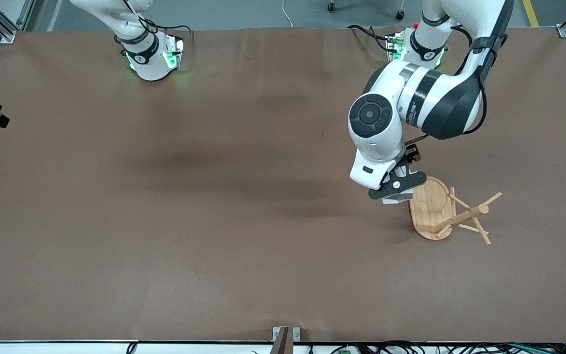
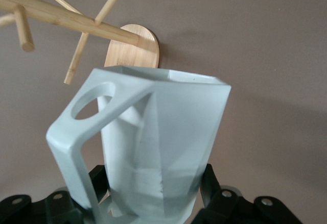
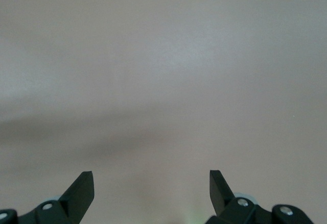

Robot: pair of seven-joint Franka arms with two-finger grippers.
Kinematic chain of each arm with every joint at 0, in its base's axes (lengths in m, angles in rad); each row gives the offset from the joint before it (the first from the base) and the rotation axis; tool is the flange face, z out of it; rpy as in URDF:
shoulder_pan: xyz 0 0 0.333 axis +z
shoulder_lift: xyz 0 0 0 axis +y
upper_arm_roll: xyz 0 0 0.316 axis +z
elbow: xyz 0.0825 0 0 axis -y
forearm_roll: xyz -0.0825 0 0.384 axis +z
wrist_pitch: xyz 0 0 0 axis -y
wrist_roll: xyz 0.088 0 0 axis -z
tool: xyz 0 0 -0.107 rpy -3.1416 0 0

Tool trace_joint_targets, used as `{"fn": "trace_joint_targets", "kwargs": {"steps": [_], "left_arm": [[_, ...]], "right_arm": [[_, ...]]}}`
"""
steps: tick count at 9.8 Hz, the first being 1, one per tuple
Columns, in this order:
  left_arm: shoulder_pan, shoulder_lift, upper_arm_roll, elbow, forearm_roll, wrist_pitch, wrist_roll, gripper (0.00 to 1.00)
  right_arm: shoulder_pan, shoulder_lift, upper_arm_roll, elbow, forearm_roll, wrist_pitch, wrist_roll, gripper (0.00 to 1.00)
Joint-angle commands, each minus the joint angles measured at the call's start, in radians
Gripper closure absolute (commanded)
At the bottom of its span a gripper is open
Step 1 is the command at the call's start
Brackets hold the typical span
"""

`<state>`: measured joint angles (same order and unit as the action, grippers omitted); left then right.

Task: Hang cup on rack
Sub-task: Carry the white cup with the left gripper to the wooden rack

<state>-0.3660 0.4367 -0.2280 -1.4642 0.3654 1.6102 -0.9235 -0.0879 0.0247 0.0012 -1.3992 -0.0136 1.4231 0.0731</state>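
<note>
While the right gripper (image 3: 152,193) waits with fingers spread over bare surface (image 1: 165,221), left gripper (image 1: 395,192) clamps the cup (image 2: 153,147), apparently airborne, just beside the rack (image 1: 452,216), rim toward its pegs

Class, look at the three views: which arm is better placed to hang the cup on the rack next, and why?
The left. Its left gripper is shut on the cup beside the rack; the right gripper waits open and empty.
</note>
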Motion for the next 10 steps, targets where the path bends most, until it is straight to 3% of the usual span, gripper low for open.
{"fn": "trace_joint_targets", "kwargs": {"steps": [1,5,10], "left_arm": [[0.033,0.002,-0.007,-0.064,-0.04,0.05,-0.06,0.99],[0.076,-0.009,-0.01,-0.077,-0.046,0.051,-0.035,0.98],[0.101,-0.029,-0.013,-0.079,-0.046,0.057,0.268,0.98]], "right_arm": [[0.002,-0.008,0.011,-0.003,0.004,0.01,-0.009,0.0],[0.002,-0.008,0.016,0.002,0.007,0.008,0.008,0.0],[0.002,-0.008,0.016,0.002,0.012,0.01,0.011,0.0]]}}
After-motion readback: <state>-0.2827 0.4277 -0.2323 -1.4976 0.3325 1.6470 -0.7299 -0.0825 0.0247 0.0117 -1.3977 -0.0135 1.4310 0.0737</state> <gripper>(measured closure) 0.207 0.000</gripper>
